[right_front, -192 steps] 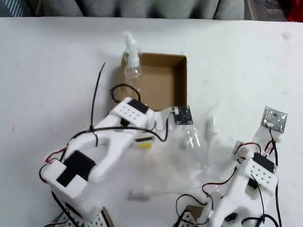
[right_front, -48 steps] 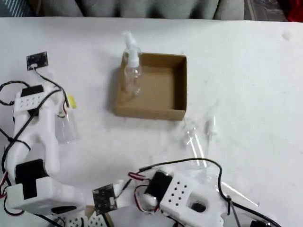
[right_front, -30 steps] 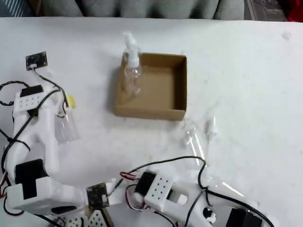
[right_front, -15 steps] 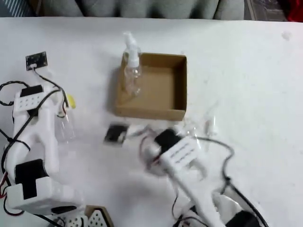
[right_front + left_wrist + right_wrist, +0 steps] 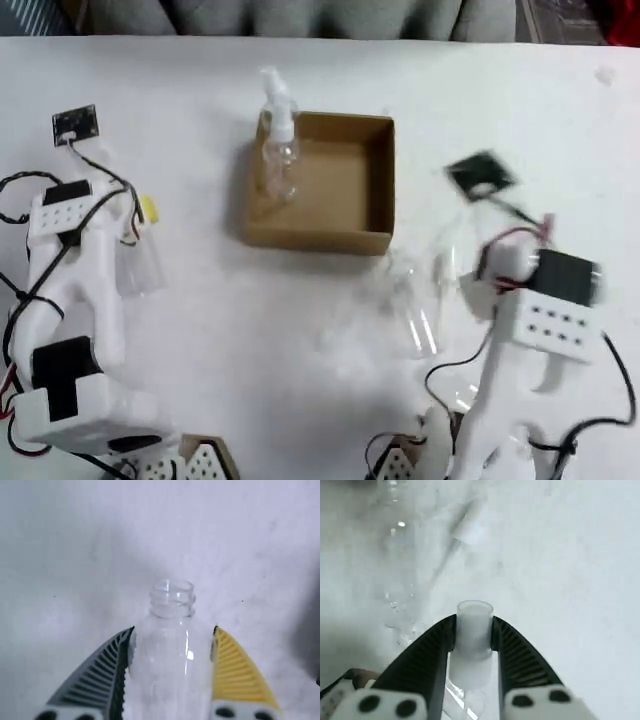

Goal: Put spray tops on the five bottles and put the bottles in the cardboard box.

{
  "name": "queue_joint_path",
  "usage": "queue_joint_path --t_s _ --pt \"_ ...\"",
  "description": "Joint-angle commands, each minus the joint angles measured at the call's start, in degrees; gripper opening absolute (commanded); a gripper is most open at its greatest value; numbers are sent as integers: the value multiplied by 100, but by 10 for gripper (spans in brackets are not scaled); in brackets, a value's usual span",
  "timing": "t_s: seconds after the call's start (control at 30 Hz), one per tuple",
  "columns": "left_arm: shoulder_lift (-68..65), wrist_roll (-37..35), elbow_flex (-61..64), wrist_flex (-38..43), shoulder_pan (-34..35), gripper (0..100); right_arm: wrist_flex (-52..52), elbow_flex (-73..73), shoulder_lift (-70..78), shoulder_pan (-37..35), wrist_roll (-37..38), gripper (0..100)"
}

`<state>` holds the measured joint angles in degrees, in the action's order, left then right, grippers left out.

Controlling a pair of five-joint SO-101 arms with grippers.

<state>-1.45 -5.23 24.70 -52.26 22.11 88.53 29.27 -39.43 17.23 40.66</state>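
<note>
Looking down on the white table (image 5: 560, 120), I see the cardboard box (image 5: 315, 238) toward twelve o'clock, with a capped bottle (image 5: 277, 150) standing at its nine o'clock wall. At the table's nine o'clock my left gripper (image 5: 173, 630) clamps an uncapped bottle (image 5: 172, 597). At four o'clock my right gripper (image 5: 473, 621) pinches a spray top (image 5: 474, 635).

Open brown cardboard box (image 5: 320, 238): clear spray-topped plastic bottle (image 5: 278, 150) is standing against its left wall, remaining floor is lying free; loose clear bottles (image 5: 412, 305) are cluttering white table (image 5: 220, 310) off its front-right corner.
</note>
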Motion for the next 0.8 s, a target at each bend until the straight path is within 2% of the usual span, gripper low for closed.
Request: queue_joint_path --t_s 0.0,0.1,0.2,0.3,0.43,0.57,0.77 --pt "57 -44 -105 149 -4 21 -163 -97 -145 479 -571 16" --pt "57 -44 -105 149 -4 21 -180 167 -171 22 -1301 17" --pt "57 -70 -105 149 13 21 -347 598 -207 -734 -2013 17" --pt "84 -62 -105 114 -66 21 -813 1055 -207 -1437 -2374 17" --pt "92 -44 -132 0 -163 21 -1455 1582 -207 -2193 -2541 17" --pt "347 -35 -114 -132 -286 21 -1824 1758 -163 -2343 -2576 17" --pt "1657 -35 466 -237 -1077 21 -1982 1749 -189 -2615 -2576 17"
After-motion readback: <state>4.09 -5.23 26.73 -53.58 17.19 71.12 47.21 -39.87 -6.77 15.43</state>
